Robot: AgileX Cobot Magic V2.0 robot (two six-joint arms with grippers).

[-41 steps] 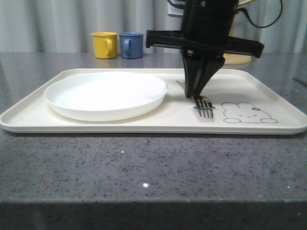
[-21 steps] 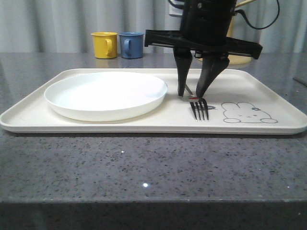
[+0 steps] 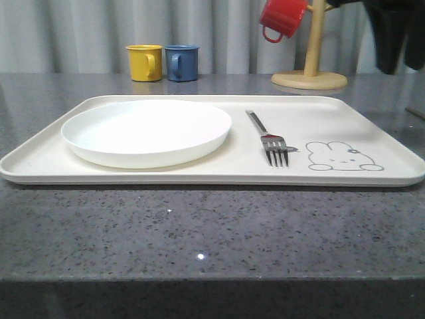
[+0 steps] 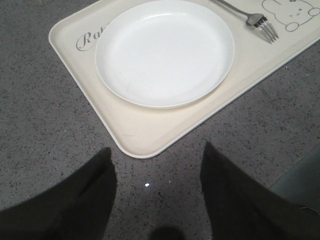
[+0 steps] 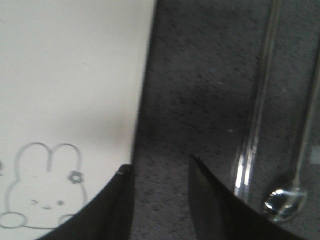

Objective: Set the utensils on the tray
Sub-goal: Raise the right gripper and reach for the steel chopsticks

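Observation:
The fork (image 3: pixel 268 139) lies flat on the cream tray (image 3: pixel 219 174), between the white plate and the rabbit drawing (image 3: pixel 342 156), tines toward the front. It also shows in the left wrist view as the fork (image 4: pixel 254 18) on the tray (image 4: pixel 145 135). My right gripper (image 3: pixel 397 63) hangs high at the right, past the tray's edge. It is open and empty over the grey counter as the right gripper (image 5: pixel 160 167), beside the tray (image 5: pixel 75 75). The chopsticks (image 5: pixel 257 105) and the spoon (image 5: pixel 286 201) lie on the counter right of it. My left gripper (image 4: pixel 157 155) is open and empty, just off the tray's corner.
A round white plate (image 3: pixel 147 130) takes up the tray's left half. A yellow mug (image 3: pixel 145 62) and a blue mug (image 3: pixel 182 62) stand at the back. A red mug (image 3: pixel 282 16) hangs on a wooden stand (image 3: pixel 309 80) behind the tray.
My right gripper opened and let go of the fork, then rose and swung right, off the tray. The fork now lies free on the tray.

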